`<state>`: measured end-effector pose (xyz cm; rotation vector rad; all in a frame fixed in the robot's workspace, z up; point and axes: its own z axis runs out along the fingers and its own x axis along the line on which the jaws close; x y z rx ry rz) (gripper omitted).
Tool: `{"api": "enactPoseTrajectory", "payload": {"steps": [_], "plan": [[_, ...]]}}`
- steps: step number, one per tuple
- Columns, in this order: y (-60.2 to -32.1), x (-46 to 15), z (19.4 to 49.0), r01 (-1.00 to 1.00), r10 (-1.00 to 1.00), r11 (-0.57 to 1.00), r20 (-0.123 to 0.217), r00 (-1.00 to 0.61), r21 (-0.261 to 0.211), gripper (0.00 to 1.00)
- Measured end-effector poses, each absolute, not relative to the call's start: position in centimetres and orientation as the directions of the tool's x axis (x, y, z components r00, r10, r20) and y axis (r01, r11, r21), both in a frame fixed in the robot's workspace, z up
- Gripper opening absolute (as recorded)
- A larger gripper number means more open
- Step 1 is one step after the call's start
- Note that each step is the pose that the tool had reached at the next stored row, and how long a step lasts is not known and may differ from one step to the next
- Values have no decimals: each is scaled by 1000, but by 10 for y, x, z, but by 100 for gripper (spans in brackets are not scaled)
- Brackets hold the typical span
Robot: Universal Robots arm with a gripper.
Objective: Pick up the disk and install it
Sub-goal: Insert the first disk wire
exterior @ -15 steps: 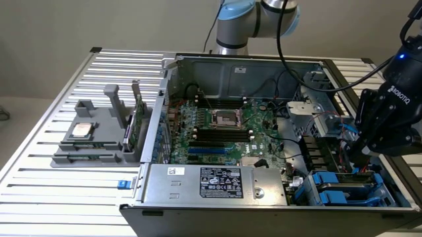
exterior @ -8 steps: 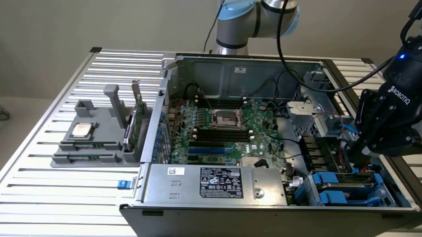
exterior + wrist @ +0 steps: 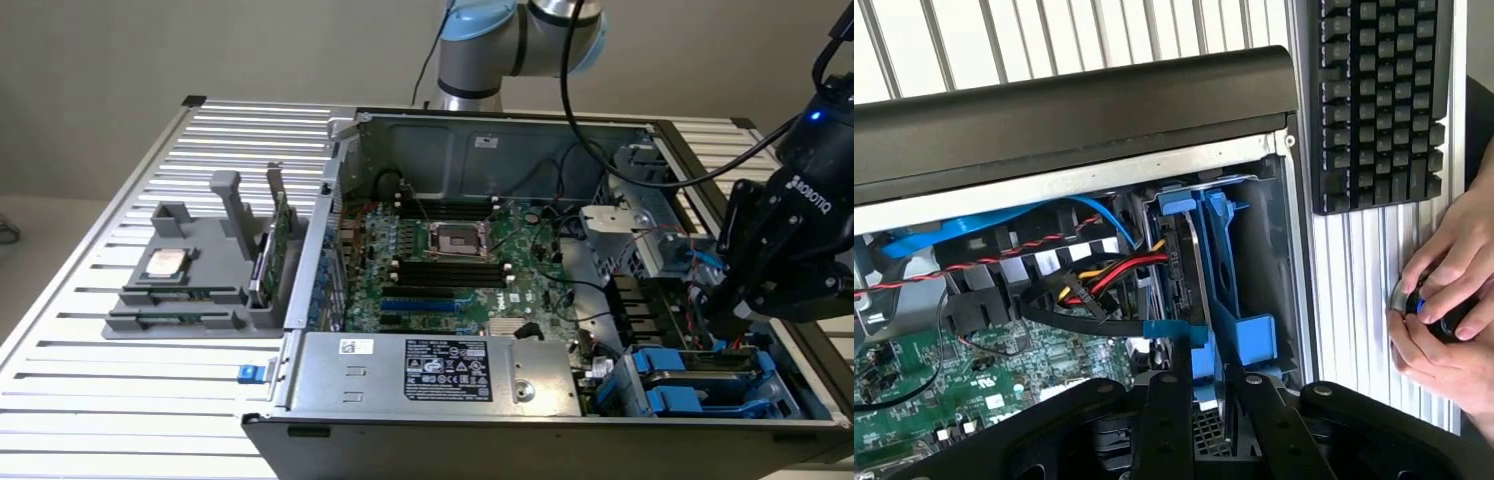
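Observation:
The disk [image 3: 1186, 262] stands on edge in the drive bay at the corner of the open computer case, clipped in its bright blue carrier [image 3: 1229, 270]. My gripper [image 3: 1209, 385] sits right over the disk's near edge, its black body straddling it. In the exterior view the gripper [image 3: 727, 335] reaches down into the bay at the case's right side, just above the blue carriers [image 3: 667, 378].
Red, yellow and black cables [image 3: 1094, 280] run beside the bay. A keyboard [image 3: 1379, 100] lies outside the case, and a person's hands [image 3: 1449, 300] rest near it. A grey holder [image 3: 174, 300] with a CPU chip [image 3: 167, 262] and green cards [image 3: 274, 260] stands at the exterior view's left.

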<state>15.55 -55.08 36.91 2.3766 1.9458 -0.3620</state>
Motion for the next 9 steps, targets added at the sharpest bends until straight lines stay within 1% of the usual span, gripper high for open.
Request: {"api": "enactPoseTrajectory", "payload": {"steps": [5,6,8,9], "plan": [[-552,152,369,972,961,-206,-211,179,-111,24],[-553,151,369,972,961,-205,-211,179,-111,22],[-553,151,369,972,961,-205,-211,178,-111,22],[-553,151,369,973,961,-205,-211,178,-111,15]]}}
